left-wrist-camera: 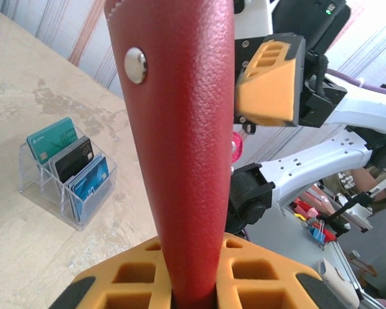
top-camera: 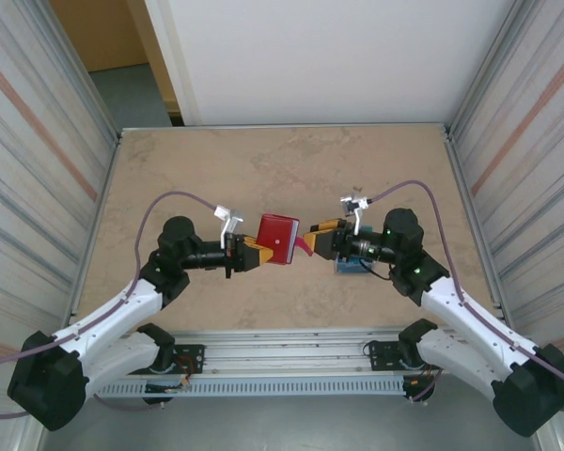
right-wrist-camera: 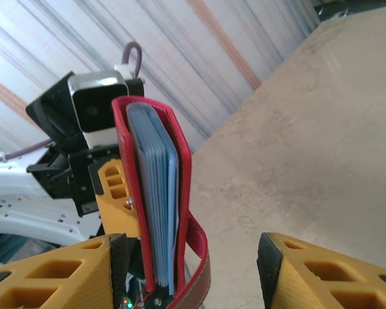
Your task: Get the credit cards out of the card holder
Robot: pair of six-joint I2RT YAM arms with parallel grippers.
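The red card holder (top-camera: 278, 238) hangs closed above the table's middle, with my left gripper (top-camera: 261, 250) shut on one end of it. In the left wrist view its pebbled cover (left-wrist-camera: 180, 129) rises from between the orange fingers (left-wrist-camera: 264, 277). My right gripper (right-wrist-camera: 193, 257) stands open around the opposite end. The holder's grey-blue pockets (right-wrist-camera: 156, 193) sit close to one pad (right-wrist-camera: 119, 261) and far from the other. The snap tab (right-wrist-camera: 199, 270) hangs loose. Teal, black and blue credit cards (left-wrist-camera: 74, 159) stand in a clear rack. I cannot tell whether cards lie in the pockets.
The clear rack (left-wrist-camera: 51, 206) sits on the table under my right arm (top-camera: 395, 246), its edge showing in the top view (top-camera: 346, 268). Striped walls (top-camera: 38, 141) close in both sides. The marbled tabletop (top-camera: 282, 169) stretches away behind the grippers.
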